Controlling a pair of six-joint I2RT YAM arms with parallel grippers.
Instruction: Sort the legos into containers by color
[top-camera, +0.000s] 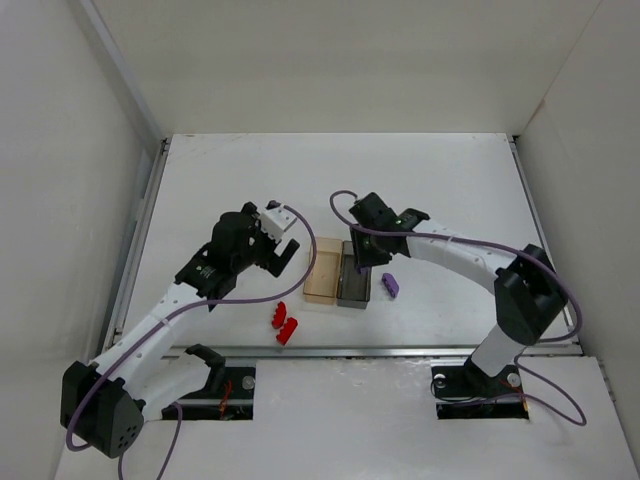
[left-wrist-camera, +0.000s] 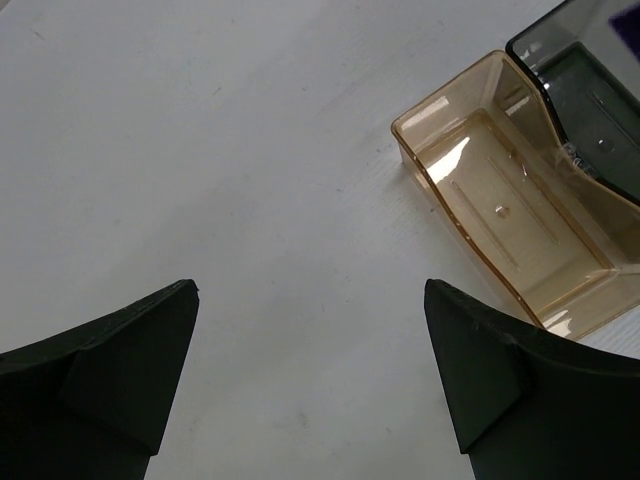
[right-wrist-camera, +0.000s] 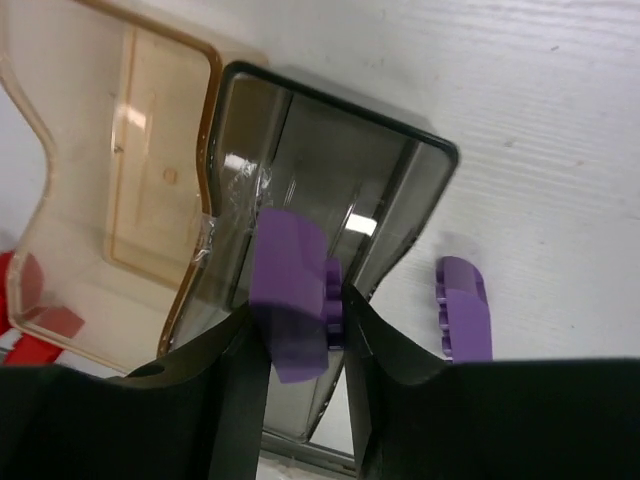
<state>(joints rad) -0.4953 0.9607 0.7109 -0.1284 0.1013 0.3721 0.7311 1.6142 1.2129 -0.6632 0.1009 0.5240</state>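
One purple brick is pinched in my right gripper, over the grey bin. I'd centre it over the bin's floor and dip below the rim before letting go, so it can't hop into the amber bin alongside. A second purple brick lies just outside the grey bin. Two red bricks sit near the amber one. My left gripper hangs wide open, holding nothing.

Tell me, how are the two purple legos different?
The held purple lego is pinched in the right gripper over the grey bin; the loose purple lego lies on the table beside that bin. The held one is off the table; the loose one is untouched. Both are purple studded bricks.
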